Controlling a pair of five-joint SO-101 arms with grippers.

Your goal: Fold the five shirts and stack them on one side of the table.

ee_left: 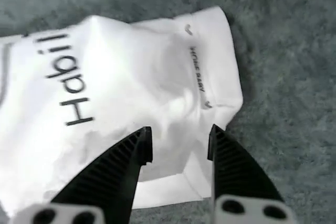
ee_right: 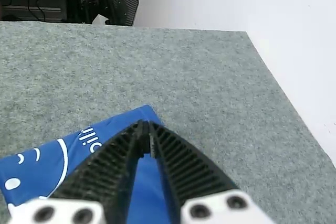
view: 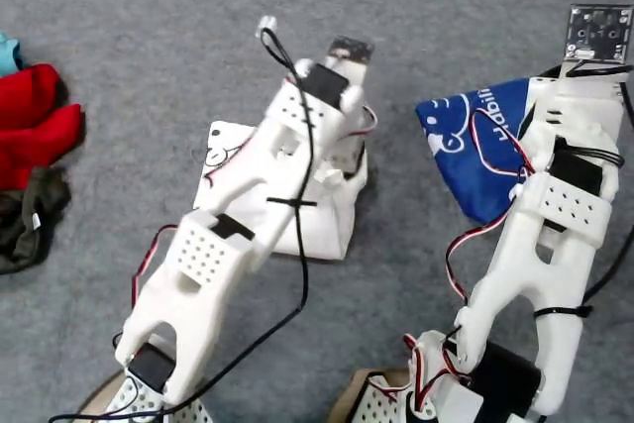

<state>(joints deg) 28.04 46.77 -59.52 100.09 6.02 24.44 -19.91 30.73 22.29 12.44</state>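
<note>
The left gripper (ee_left: 178, 142), jaws apart, hovers over the limp white printed fabric shirt (ee_left: 131, 72); pinch the corner beneath, probably double-layered.

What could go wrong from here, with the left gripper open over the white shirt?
1. The left gripper is open over rumpled layers of the white shirt; closing there may pinch several layers and spoil the fold.
2. The right gripper is shut and raised clear of the blue shirt; lowering it shut and dragging could bunch the shirt.
3. The red shirt and dark green shirt lie crumpled at the edge of the table, possibly a long reach.
</note>
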